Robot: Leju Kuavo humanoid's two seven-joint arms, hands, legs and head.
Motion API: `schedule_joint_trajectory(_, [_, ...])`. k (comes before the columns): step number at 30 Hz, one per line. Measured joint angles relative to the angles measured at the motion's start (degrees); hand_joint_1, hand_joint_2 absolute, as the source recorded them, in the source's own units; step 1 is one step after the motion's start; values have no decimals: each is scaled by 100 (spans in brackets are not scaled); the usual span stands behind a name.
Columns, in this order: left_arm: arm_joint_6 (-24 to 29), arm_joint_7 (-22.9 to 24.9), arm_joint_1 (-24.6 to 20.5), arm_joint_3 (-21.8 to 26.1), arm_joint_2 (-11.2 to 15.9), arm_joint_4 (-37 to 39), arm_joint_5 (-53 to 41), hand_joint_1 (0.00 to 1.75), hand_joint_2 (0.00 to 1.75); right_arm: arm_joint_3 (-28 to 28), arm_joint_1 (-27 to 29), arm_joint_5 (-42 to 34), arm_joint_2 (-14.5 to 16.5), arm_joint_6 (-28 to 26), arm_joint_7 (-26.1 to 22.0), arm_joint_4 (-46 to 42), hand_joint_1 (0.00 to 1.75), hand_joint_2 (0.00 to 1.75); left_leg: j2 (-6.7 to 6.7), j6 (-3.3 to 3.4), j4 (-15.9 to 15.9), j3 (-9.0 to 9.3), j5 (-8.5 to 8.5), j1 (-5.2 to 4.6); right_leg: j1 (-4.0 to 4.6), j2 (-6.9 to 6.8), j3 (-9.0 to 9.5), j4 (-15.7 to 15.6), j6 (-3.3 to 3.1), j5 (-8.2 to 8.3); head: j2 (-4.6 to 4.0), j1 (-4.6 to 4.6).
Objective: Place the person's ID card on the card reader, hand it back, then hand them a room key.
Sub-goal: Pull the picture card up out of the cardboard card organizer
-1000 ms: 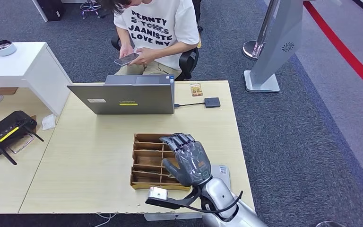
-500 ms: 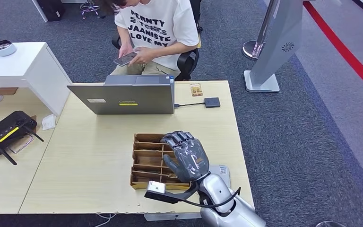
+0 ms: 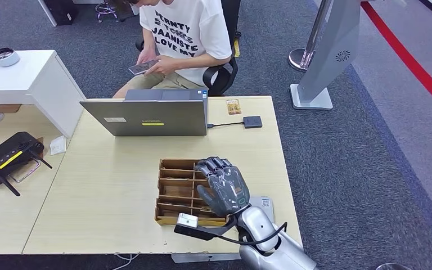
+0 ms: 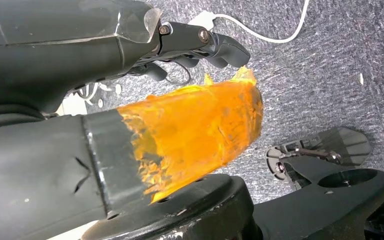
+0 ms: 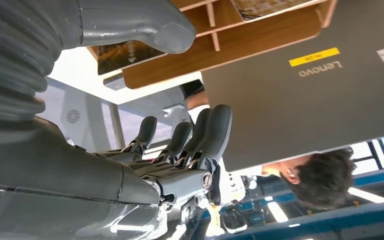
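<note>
My right hand (image 3: 223, 187) hovers over the right side of a wooden compartment tray (image 3: 163, 190) holding room key cards (image 3: 178, 190). Its fingers are spread and it holds nothing. In the right wrist view the thumb (image 5: 145, 25) and fingers (image 5: 200, 135) are apart, with a dark card (image 5: 125, 52) lying in the tray (image 5: 260, 35) near the thumb. The ID card (image 3: 233, 106) lies at the table's far edge, just beyond the small black card reader (image 3: 252, 121). My left hand (image 4: 205, 42) hangs over the carpet, fingers loosely bent, holding nothing.
A grey laptop (image 3: 146, 115) stands open at the far side of the table (image 3: 107, 185), its back toward me. A person (image 3: 185, 31) sits behind it, looking at a phone (image 3: 142, 68). A black controller (image 3: 8, 157) lies on the left table. A white device (image 3: 263, 202) sits by my forearm.
My right hand has shifted only slightly over the tray. The person has turned on the chair, and the phone has moved left.
</note>
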Motion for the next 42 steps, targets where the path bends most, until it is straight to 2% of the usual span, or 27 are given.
schedule_joint_trajectory(17, [-13, 37, -6, -25, 0, 0, -56, 0, 0, -273, 0, -1, 45, 0, 56, 497, 84, 175, 0, 0, 0, 0, 0, 0, 0, 0, 0, 0, 0, 0, 0, 1])
schedule_joint_trajectory(18, [-13, 39, -6, -25, 0, 0, -56, 0, 0, -281, 0, -1, 46, 0, 56, 518, 92, 175, 0, 0, 0, 0, 0, 0, 0, 0, 0, 0, 0, 0, 0, 1])
schedule_joint_trajectory(22, [-15, 42, -6, -25, 0, 0, -62, 0, 0, -311, 1, -1, 46, 1, 56, 588, 153, 175, 0, 0, 0, 0, 0, 0, 0, 0, 0, 0, 0, 0, 0, 0])
schedule_joint_trajectory(25, [-17, 45, -6, -26, 0, 0, -65, 0, 0, -360, 1, -1, 48, 5, 63, 636, 174, 175, 0, 0, 0, 0, 0, 0, 0, 0, 0, 0, 0, 0, 0, 0])
schedule_joint_trajectory(42, [-22, 49, -5, -26, 2, 0, -71, 0, 0, -430, -2, -6, 67, 51, 57, 684, 175, 175, 1, 0, 0, 3, 0, 0, 0, 1, 0, 0, 0, 0, 0, 0])
